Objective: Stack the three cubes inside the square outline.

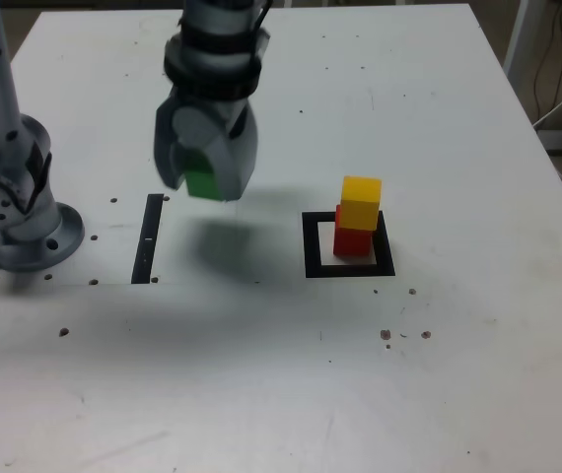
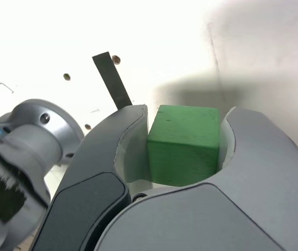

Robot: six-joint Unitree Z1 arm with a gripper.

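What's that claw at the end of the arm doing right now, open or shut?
End effector: closed on the green cube, holding it up above the table.

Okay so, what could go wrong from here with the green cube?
The yellow cube sits on the red cube, so lowering the green cube off-centre might topple both. The gripper could also bump the yellow cube sideways while approaching.
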